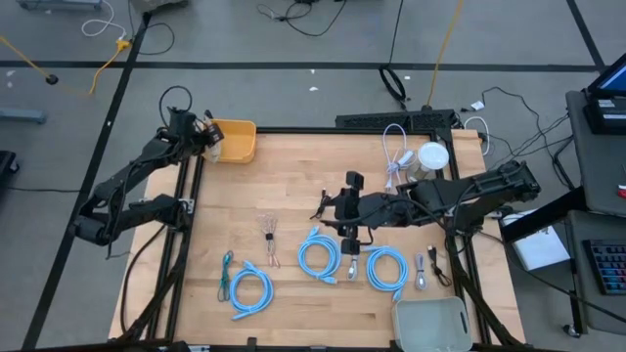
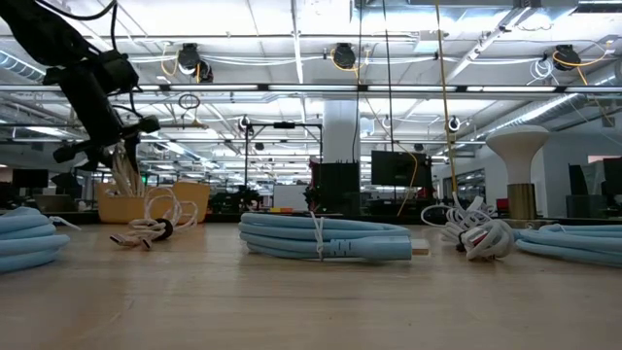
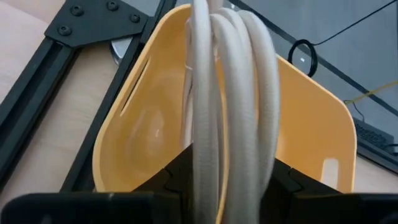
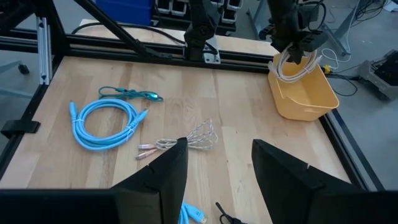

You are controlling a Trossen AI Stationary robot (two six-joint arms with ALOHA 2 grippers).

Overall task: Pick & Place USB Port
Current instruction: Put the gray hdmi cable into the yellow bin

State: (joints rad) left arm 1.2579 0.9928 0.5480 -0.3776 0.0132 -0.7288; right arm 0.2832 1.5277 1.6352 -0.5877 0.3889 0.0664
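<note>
White cable [image 3: 230, 112] clamped in left hand [image 3: 227, 186], over yellow bin [image 3: 311, 118]

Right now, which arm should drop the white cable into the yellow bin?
Left. The left gripper already holds the white cable directly above the yellow bin; the right gripper is open at mid-table.

Wooden table [image 1: 293, 166], center frame: yellow bin [image 1: 235, 142] upper left, blue cable coils [image 1: 318, 256] lower middle, white cable [image 1: 396, 156] upper right, gray tray [image 1: 430, 321] lower right.
</note>
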